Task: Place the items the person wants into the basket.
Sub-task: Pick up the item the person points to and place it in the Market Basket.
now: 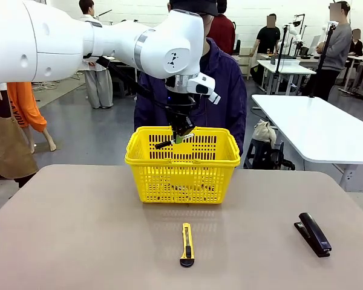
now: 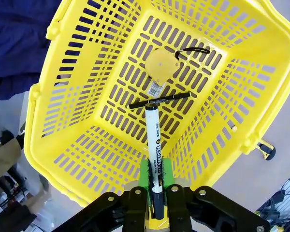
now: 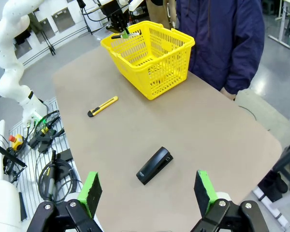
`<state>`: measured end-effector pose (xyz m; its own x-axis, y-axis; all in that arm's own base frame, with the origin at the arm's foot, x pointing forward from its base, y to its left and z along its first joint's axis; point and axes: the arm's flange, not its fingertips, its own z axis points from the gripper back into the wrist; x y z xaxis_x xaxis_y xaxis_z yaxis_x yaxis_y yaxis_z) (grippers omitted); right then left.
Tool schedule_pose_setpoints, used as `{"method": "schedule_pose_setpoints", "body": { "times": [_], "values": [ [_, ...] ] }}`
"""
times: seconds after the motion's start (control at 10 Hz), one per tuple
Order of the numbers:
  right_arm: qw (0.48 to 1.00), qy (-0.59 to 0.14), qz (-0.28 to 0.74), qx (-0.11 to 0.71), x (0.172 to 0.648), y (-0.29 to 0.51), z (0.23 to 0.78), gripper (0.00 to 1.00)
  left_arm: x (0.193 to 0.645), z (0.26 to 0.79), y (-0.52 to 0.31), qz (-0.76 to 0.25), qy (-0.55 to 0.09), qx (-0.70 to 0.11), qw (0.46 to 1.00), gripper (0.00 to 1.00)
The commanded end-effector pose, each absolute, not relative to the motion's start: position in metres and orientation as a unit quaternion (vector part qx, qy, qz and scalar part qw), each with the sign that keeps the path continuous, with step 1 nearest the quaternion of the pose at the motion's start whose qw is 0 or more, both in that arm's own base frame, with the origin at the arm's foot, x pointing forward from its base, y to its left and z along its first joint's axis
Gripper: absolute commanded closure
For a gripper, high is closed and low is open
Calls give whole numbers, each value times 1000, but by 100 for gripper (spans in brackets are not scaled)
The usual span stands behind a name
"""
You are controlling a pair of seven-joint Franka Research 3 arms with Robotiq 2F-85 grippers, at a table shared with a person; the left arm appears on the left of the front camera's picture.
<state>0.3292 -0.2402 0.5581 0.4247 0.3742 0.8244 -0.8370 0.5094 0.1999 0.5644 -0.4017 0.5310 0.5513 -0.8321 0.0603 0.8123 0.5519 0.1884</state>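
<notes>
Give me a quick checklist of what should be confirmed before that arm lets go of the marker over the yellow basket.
1. White marker with black ends gripped firmly between the left gripper pads: ok.
2. Gripper positioned over the bright yellow lattice plastic basket opening, not its rim: ok.
3. Landing spot: the small yellow tape measure and thin black pen already lie on the basket floor below; marker may land on the pen: cannot tell.
4. The person's hands out of the basket: ok.
5. Yellow-and-black utility knife and black stapler left on the table: ok.
6. Right gripper open and well away: ok.
</notes>
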Motion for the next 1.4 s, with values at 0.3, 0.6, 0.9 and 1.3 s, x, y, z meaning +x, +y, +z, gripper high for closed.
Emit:
{"method": "schedule_pose_setpoints", "body": {
  "times": [0.3, 0.6, 0.9, 1.3],
  "values": [
    [774, -389, 388, 315, 331, -240, 557, 0, 564, 531, -402, -468, -71, 69, 878, 88],
    [774, -389, 388, 315, 331, -240, 557, 0, 589, 506, -392, -551, -80, 47, 829, 88],
    [774, -389, 388, 315, 331, -240, 557, 0, 607, 486, -390, -577, -59, 28, 814, 88],
    [774, -389, 388, 315, 331, -240, 557, 0, 620, 455, -394, -587, 1, 2, 810, 88]
  ]
}}
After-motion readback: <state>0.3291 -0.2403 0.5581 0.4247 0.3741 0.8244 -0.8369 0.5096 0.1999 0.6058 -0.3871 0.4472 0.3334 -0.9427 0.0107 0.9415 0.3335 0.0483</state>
